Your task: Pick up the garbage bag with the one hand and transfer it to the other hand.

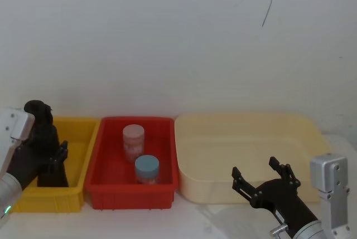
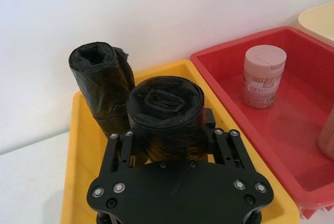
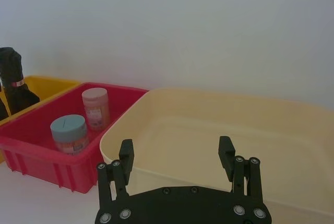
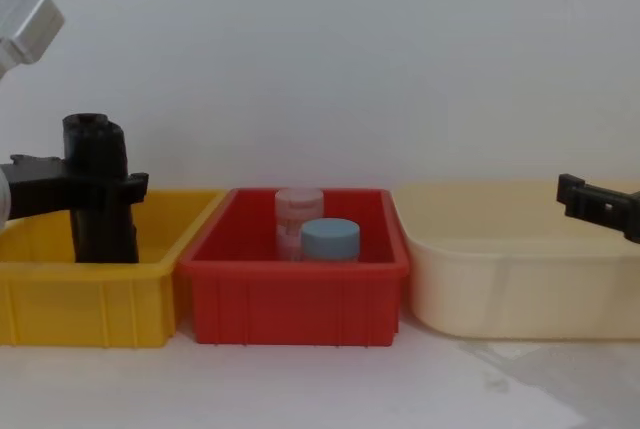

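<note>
Two black rolls stand in the yellow bin (image 2: pixel 83 145). The nearer one is the garbage bag (image 2: pixel 166 106), upright, and my left gripper (image 2: pixel 172 132) is shut on it, a finger pressed to each side. From the chest it shows as a tall dark roll (image 4: pixel 98 164) rising above the bin rim, held by the left gripper (image 4: pixel 100 189). Its base is hidden by the bin wall. A second black roll (image 2: pixel 102 80) stands just behind it. My right gripper (image 1: pixel 262 180) hangs open and holding nothing, in front of the cream tub.
A red bin (image 1: pixel 131 194) in the middle holds a pink jar (image 1: pixel 134 138) and a blue-lidded jar (image 1: pixel 146 169). A large cream tub (image 1: pixel 192 186) stands to the right of it. A white wall runs close behind all three containers.
</note>
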